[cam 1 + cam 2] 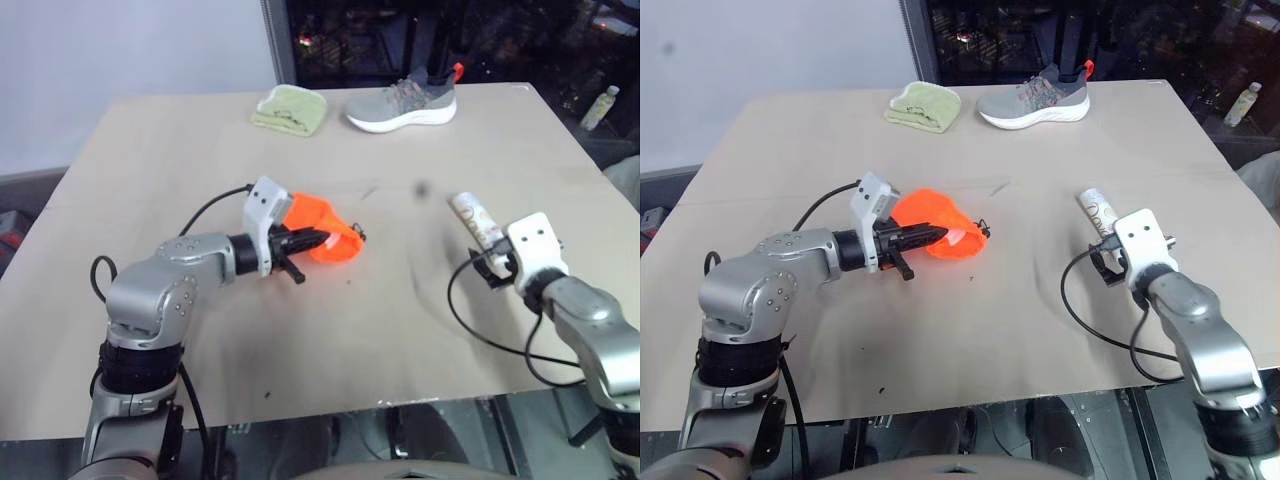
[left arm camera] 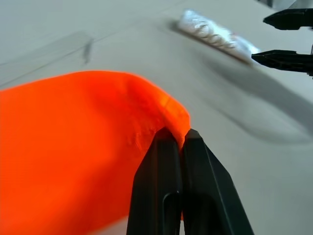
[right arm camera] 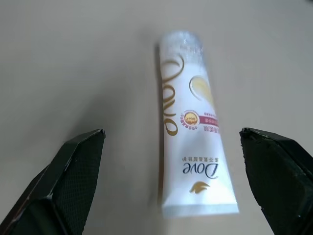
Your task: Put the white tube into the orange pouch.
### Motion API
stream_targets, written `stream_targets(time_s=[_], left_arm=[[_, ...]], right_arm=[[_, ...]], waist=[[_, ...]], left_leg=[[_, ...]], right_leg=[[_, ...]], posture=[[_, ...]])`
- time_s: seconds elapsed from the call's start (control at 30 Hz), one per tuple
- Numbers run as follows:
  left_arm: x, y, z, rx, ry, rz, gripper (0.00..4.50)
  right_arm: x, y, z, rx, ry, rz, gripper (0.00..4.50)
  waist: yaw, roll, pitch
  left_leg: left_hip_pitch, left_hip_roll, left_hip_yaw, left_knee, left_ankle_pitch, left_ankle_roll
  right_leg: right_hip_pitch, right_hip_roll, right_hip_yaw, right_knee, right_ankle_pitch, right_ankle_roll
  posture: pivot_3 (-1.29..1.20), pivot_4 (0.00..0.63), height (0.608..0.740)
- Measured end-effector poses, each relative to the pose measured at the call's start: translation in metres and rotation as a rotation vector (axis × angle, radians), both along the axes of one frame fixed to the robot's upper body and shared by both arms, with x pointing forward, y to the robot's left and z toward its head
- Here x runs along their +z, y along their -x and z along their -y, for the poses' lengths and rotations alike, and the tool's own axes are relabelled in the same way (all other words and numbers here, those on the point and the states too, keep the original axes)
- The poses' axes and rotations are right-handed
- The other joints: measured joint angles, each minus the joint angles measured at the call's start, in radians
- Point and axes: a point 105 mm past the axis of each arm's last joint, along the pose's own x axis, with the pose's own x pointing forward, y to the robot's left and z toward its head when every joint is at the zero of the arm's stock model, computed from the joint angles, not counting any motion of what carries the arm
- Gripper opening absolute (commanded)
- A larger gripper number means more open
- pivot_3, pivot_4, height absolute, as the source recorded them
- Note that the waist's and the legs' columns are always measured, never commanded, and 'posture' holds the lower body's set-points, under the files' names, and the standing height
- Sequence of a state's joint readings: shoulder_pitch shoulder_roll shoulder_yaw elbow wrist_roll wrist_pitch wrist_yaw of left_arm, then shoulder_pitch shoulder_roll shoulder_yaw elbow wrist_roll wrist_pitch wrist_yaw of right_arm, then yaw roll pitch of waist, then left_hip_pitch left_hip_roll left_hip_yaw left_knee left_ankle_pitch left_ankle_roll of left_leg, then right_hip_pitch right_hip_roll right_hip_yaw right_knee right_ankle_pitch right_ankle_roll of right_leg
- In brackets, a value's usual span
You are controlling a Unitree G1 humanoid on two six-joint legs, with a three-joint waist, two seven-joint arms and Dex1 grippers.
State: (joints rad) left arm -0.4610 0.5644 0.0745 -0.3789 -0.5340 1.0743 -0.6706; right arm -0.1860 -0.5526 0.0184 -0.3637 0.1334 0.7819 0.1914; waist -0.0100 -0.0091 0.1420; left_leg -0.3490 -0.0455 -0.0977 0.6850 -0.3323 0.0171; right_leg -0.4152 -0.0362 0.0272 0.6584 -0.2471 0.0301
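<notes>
The right gripper (image 3: 171, 181) is held spread wide, empty, just short of the white tube (image 3: 190, 132), whose long axis runs straight ahead. To the left, well apart from the tube, the left gripper (image 2: 180, 142) is clamped on the orange pouch (image 1: 322, 228).

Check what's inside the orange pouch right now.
Can't see inside: the orange pouch hangs pinched in the shut left gripper. The white tube lies on the table before the open right gripper.

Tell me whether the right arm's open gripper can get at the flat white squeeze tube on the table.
Probably yes: the right gripper stands open with the white tube lying flat between its fingers, nothing lying between them.
</notes>
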Motion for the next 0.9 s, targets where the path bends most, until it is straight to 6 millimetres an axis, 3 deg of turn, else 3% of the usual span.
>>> stream_targets(time_s=[0.07, 0.2, 0.3, 0.4, 0.47, 0.5, 0.8, 0.9], left_arm=[[-0.003, -0.001, -0.003, 0.027, -0.002, 0.003, 0.08], [-0.008, 0.001, -0.006, 0.052, -0.011, -0.003, 0.08], [-0.006, 0.001, -0.009, 0.073, -0.015, 0.016, 0.08], [-0.006, 0.002, -0.012, 0.094, -0.015, 0.020, 0.00], [-0.008, 0.002, -0.012, 0.099, -0.014, 0.015, 0.00], [-0.008, 0.002, -0.012, 0.100, -0.013, 0.014, 0.00], [-0.007, 0.003, -0.013, 0.109, -0.007, 0.024, 0.00], [-0.005, 0.003, -0.013, 0.110, -0.007, 0.034, 0.00]], right_arm=[[-0.012, -0.008, 0.000, -0.037, -0.003, -0.032, 4.50], [-0.010, -0.016, 0.004, -0.068, 0.050, -0.017, 4.50], [-0.007, -0.017, 0.010, -0.063, 0.194, 0.000, 4.50], [-0.009, -0.017, 0.008, -0.043, 0.231, -0.006, 3.59], [-0.012, -0.016, 0.009, -0.041, 0.239, -0.018, 2.67], [-0.014, -0.016, 0.010, -0.044, 0.243, -0.025, 2.48], [-0.013, -0.016, 0.015, -0.048, 0.281, -0.041, 2.48], [-0.015, -0.015, 0.018, -0.054, 0.290, -0.053, 1.17]], waist=[[-0.001, 0.000, 0.000], [0.001, 0.000, 0.000], [0.006, 0.000, 0.000], [0.007, -0.001, -0.001], [0.009, -0.001, -0.001], [0.009, -0.001, -0.001], [0.013, -0.001, -0.001], [0.019, -0.001, -0.001]], left_leg=[[0.000, 0.000, 0.001, 0.000, 0.000, 0.000], [0.000, 0.000, 0.000, 0.000, 0.000, 0.000], [0.000, -0.001, 0.000, 0.000, 0.000, 0.000], [0.000, -0.001, 0.000, 0.000, 0.000, 0.000], [0.000, -0.001, 0.000, 0.000, 0.000, 0.000], [0.000, -0.001, 0.000, 0.000, 0.000, 0.000], [0.000, -0.001, 0.000, 0.000, 0.000, 0.000], [0.000, -0.001, 0.000, 0.000, 0.000, 0.000]], right_leg=[[0.000, 0.000, 0.001, 0.000, 0.000, 0.000], [0.000, 0.000, 0.001, 0.000, 0.000, 0.000], [0.000, -0.001, 0.000, 0.000, 0.000, 0.000], [0.000, -0.001, 0.000, 0.000, 0.000, 0.000], [0.000, -0.001, 0.000, 0.000, 0.000, 0.000], [0.001, -0.001, 0.000, 0.000, 0.000, 0.000], [0.001, -0.001, 0.000, 0.000, 0.000, 0.000], [0.001, -0.001, 0.000, 0.000, 0.000, 0.000]], posture=[[0.00, 0.150, 0.740], [0.00, 0.150, 0.740], [0.00, 0.150, 0.740], [0.00, 0.150, 0.740], [0.00, 0.150, 0.740], [0.00, 0.150, 0.740], [0.00, 0.150, 0.740], [0.00, 0.150, 0.740]])
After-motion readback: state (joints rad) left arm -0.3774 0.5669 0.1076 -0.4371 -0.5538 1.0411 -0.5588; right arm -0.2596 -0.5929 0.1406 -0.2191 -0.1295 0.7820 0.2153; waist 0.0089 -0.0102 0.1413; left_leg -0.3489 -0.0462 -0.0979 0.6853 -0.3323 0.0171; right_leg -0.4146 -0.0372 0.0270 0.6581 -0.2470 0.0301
